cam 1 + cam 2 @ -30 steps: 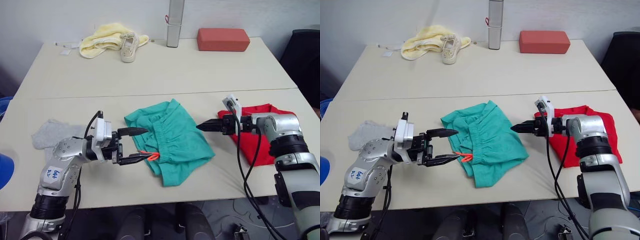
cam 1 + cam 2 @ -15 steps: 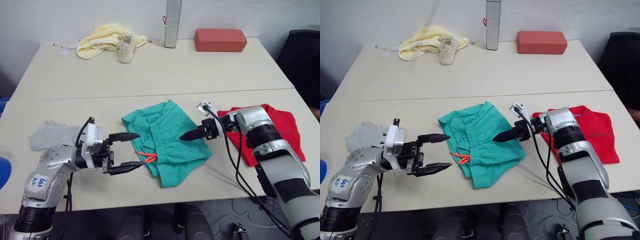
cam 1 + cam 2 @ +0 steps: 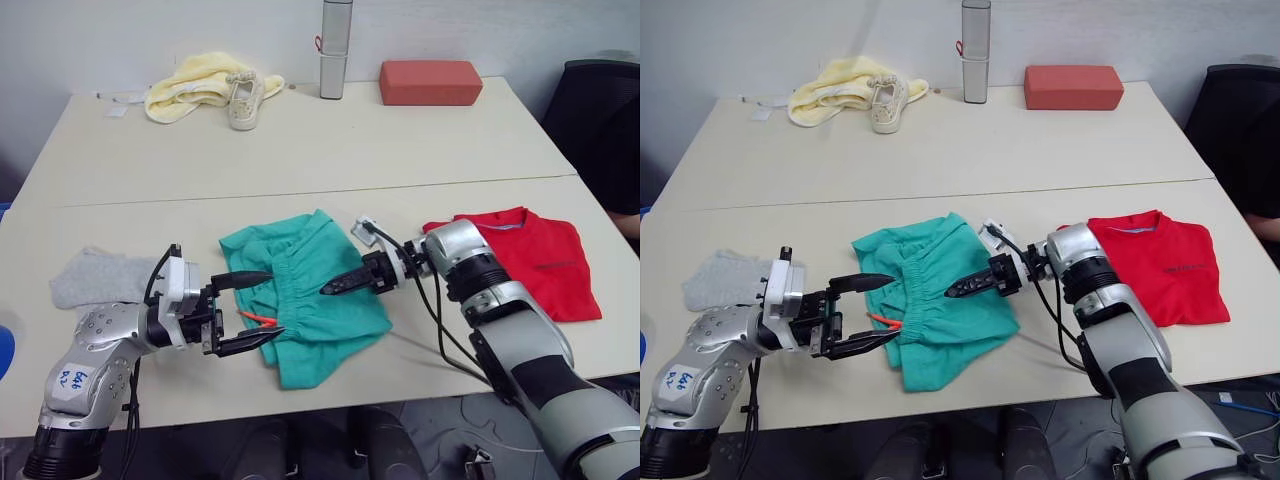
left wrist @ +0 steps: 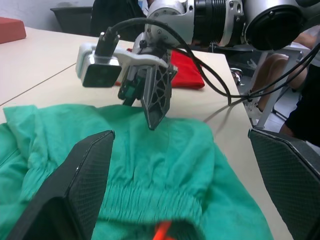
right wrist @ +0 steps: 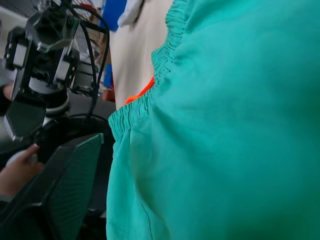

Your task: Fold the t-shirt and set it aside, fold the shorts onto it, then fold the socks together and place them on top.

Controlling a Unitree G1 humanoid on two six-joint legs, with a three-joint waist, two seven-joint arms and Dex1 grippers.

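Two pale beige tables (image 3: pixel 300 150) stand pushed together before a white wall, their seam running side to side. The teal shorts (image 3: pixel 310 290) lie crumpled near the front edge at centre, orange drawstring (image 3: pixel 257 318) at their 9 o'clock side. The left gripper (image 3: pixel 255 312), fingers spread apart, hovers at that drawstring; the right gripper (image 3: pixel 335 287) rests over the shorts, and I cannot tell how its fingers stand. The folded red t-shirt (image 3: pixel 535 260) lies at 3 o'clock, the grey socks (image 3: pixel 95 278) at 9 o'clock. At 12 o'clock, far back: yellow cloth (image 3: pixel 195 85), beige sneaker (image 3: pixel 243 95), silver cylinder (image 3: pixel 334 48), red block (image 3: pixel 430 82). A black chair (image 3: pixel 595 120) stands beyond the right edge.
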